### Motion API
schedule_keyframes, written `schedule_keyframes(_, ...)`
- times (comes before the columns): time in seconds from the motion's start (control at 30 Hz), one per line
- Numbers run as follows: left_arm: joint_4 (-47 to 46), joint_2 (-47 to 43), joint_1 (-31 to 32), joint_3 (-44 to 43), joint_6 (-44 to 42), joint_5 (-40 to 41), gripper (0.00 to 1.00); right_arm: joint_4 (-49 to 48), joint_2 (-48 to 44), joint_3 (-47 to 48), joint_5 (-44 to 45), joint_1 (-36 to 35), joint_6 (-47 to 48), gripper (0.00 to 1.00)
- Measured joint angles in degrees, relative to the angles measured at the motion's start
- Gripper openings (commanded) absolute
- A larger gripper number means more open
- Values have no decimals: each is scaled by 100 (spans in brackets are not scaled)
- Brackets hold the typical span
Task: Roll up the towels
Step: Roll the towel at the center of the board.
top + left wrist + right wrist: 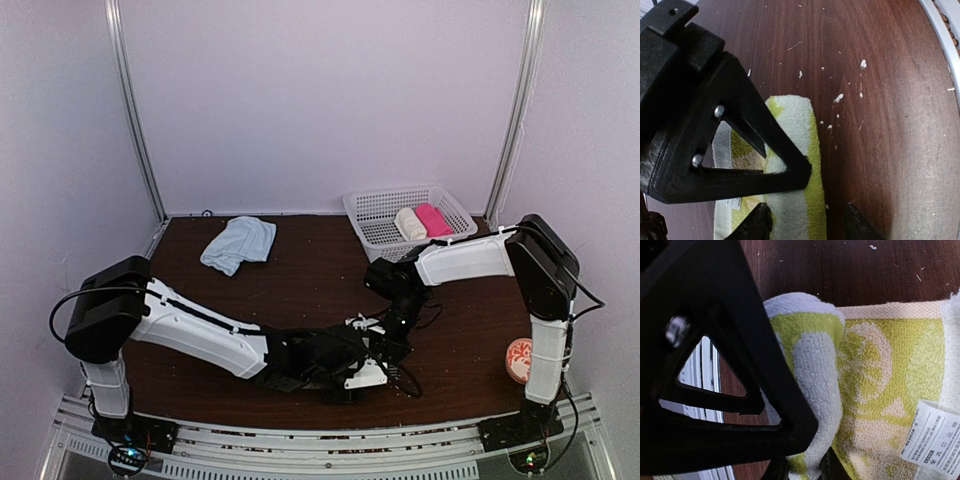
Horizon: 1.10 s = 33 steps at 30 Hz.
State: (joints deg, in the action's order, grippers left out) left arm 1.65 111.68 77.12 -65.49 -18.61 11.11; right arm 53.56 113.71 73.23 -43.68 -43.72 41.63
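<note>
Dark wooden desk (310,275) carrying cloths and a basket.
Pale blue towel (238,243) near the far left corner, white basket (362,222) far right, yellow-green towel (795,125) by the near edge, white specks (839,98) scattered.

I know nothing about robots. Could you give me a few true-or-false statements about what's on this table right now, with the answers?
1. The pale blue towel lies loose and unrolled toward the far left of the table. True.
2. The basket holds three rolls. False: it holds two, the cream roll and the pink roll.
3. The yellow-green towel is rolled up at one end, but not all the way. True.
4. The yellow-green towel carries no label. False: the right wrist view shows a white printed label on it.
</note>
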Motion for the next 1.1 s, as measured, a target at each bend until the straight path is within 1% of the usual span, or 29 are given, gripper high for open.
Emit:
schedule_keyframes(0.1,-4,7,-37,-7,-35,63,47,0,-2,0,-2,0,0,18)
schedule_keyframes(0.2,-13,9,-70,-9,-42,153,50,0,-2,0,-4,0,0,18)
schedule_keyframes(0.3,-59,15,-92,7,-61,254,50,0,-4,0,-7,0,0,18)
schedule_keyframes(0.47,-111,201,-94,9,-87,306,38,0,-13,-2,-4,0,-2,22)
schedule_keyframes(0.57,-133,243,-96,7,-98,302,30,44,-31,2,-13,0,11,29)
schedule_keyframes(0.63,-114,245,-94,4,-98,291,25,153,-90,11,-33,11,72,37)
schedule_keyframes(0.7,-98,245,-94,-9,-90,264,24,326,-212,33,-31,66,201,45)
schedule_keyframes(0.77,-63,245,-94,-24,-66,238,24,546,-444,35,-57,184,345,45)
schedule_keyframes(0.83,-28,245,-96,-37,-31,221,23,761,-691,48,-118,382,472,42)
schedule_keyframes(0.9,-7,243,-96,-44,17,216,23,870,-855,74,-153,581,452,34)
schedule_keyframes(0.97,17,240,-96,-57,72,214,23,776,-852,94,-101,702,271,27)
schedule_keyframes(1.1,142,216,-96,-81,192,166,22,330,-605,94,229,616,-291,21)
